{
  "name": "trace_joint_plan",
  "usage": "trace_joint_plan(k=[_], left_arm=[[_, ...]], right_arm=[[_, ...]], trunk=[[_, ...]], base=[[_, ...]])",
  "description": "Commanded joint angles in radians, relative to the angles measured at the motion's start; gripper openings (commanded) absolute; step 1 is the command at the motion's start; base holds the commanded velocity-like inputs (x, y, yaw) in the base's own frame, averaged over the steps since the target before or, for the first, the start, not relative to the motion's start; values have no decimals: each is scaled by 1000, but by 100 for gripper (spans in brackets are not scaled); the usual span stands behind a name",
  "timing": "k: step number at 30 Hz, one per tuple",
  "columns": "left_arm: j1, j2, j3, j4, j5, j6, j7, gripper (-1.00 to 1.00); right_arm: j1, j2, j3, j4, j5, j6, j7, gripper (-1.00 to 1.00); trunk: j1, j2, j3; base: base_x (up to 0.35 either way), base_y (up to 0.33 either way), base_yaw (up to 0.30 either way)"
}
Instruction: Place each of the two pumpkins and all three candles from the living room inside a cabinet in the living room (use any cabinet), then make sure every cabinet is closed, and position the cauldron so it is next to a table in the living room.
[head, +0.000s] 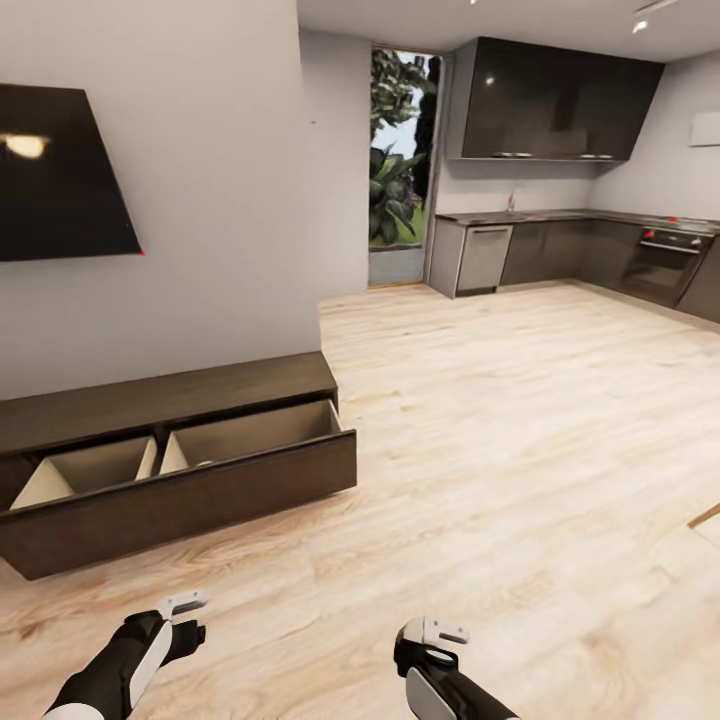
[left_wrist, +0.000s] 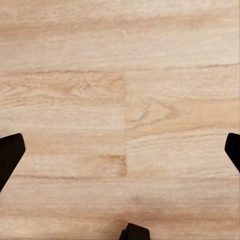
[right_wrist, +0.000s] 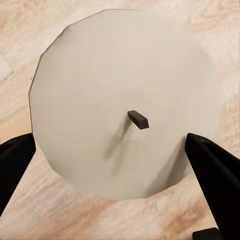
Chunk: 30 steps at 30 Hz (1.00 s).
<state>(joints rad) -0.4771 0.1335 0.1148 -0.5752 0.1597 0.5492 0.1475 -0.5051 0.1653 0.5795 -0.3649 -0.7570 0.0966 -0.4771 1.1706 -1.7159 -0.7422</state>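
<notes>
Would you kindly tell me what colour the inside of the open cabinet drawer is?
Pale beige, clearest in the head view: drawer of the dark brown cabinet.

— What are you standing over?

— A pale wood plank floor (head: 520, 440), running from the living room wall back to the kitchen units.

— What sits directly on it?

— The long, low dark brown cabinet (head: 180, 395) against the wall on your left, its wide drawer pulled out with pale beige insides showing. In your right wrist view, a candle (right_wrist: 120, 95) appears above the planks; contact can't be judged.
</notes>
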Motion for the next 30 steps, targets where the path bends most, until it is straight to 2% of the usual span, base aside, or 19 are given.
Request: trace_joint_plan(k=[1,11,16,25,30], left_arm=[[0,0,0,0,0,1,0,100],[0,0,-1,0,0,2,1,100],[0,0,0,0,0,2,0,100],[0,0,0,0,0,2,-2,100],[0,0,0,0,0,2,-2,100]], right_arm=[[0,0,0,0,2,0,0,-100],[0,0,0,0,2,0,0,-100],[0,0,0,0,2,-1,0,-100],[0,-1,0,0,2,-2,0,-100],[0,-1,0,0,2,-2,0,-100]], trunk=[[0,0,0],[0,0,0],[0,0,0],[0,0,0],[0,0,0]], base=[[0,0,291],[2,-3,291],[171,-154,270],[230,-80,35],[71,-4,1]])
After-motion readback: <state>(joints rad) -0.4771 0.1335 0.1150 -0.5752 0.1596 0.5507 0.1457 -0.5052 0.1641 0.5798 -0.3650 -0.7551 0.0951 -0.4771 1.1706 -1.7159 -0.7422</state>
